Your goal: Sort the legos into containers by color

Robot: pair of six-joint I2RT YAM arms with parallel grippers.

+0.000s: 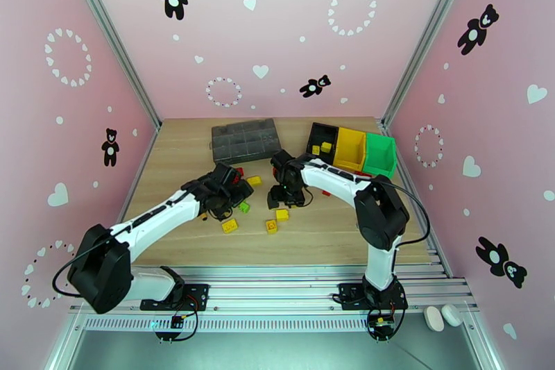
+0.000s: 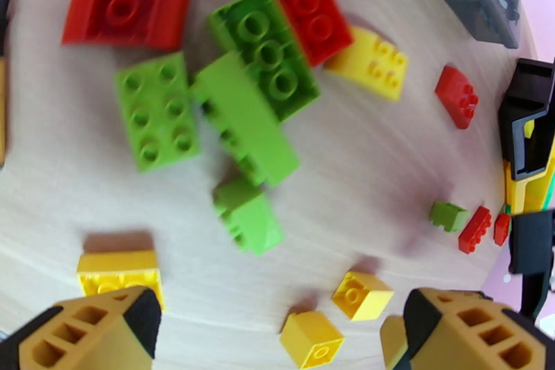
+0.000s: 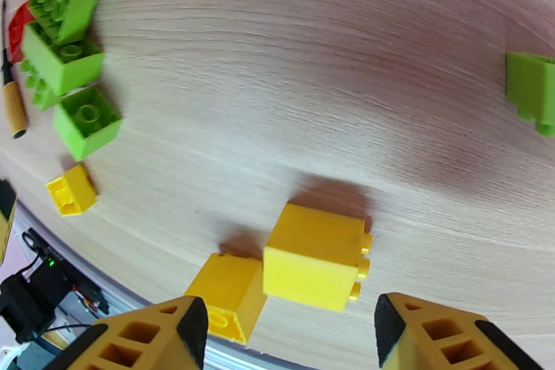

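While both arms lean over the pale wooden surface [image 1: 326, 236], we see the left end effector [image 2: 277, 319] with its orange-and-black fingers spread apart and nothing held between them. Just ahead of it lie two small yellow studded plastic bricks [image 2: 361, 293], and a third yellow brick [image 2: 118, 273] sits close beside one finger. Farther ahead, lime green bricks [image 2: 156, 109] and red bricks [image 2: 125, 9] lie crowded, several of them touching. The right end effector [image 3: 291, 326] is likewise spread wide and empty, hovering above a yellow block [image 3: 316, 257] lying on its side, with a smaller yellow piece [image 3: 229, 291] just beside it. Beyond the right end effector stands the joined row of open plastic bins: black bin [image 1: 320, 137], yellow bin [image 1: 349, 149] and green bin [image 1: 380, 155]. A flat dark grey organizer box [image 1: 244, 139] lies near them.
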